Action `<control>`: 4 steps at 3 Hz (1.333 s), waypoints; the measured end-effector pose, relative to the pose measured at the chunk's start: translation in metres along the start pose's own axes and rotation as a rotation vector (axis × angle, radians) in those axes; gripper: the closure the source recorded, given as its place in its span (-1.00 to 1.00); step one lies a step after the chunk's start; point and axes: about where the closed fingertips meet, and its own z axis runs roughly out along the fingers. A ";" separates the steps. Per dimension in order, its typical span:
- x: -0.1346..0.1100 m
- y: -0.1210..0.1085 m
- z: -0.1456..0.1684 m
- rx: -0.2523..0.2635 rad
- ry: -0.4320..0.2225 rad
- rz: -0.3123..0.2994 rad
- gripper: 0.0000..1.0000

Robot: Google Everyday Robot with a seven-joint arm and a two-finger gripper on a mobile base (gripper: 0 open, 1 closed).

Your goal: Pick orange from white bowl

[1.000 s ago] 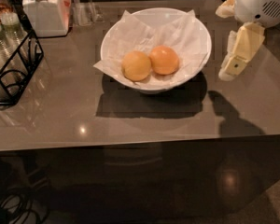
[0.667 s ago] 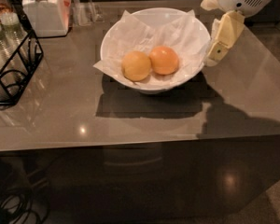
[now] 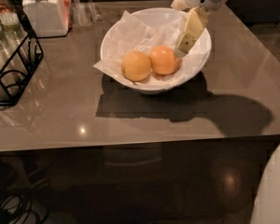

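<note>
The orange (image 3: 163, 59), round and deeper reddish-orange, lies in the white bowl (image 3: 130, 80) on crinkled white paper, touching a paler yellow-orange fruit (image 3: 136, 66) on its left. The gripper (image 3: 183, 45) hangs over the right side of the bowl, its cream finger pointing down just right of the orange, well above the paper. The white arm head sits at the top edge of the camera view.
A white lidded jar (image 3: 43, 10) stands at the back left. A black wire rack (image 3: 11, 66) with bottles sits at the left edge. The bowl rests on a glossy brown table (image 3: 130, 125), whose front edge runs across the lower middle.
The gripper has moved left from beside the bowl's right rim to over the bowl, ending nearer to the orange. The fruits and bowl have not moved.
</note>
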 end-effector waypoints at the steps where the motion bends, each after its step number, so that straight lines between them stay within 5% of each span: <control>1: -0.003 -0.005 0.002 0.015 -0.009 -0.001 -1.00; 3: -0.004 -0.009 0.010 0.021 -0.020 0.003 -0.40; 4: -0.001 -0.017 0.035 -0.016 -0.034 0.008 -0.73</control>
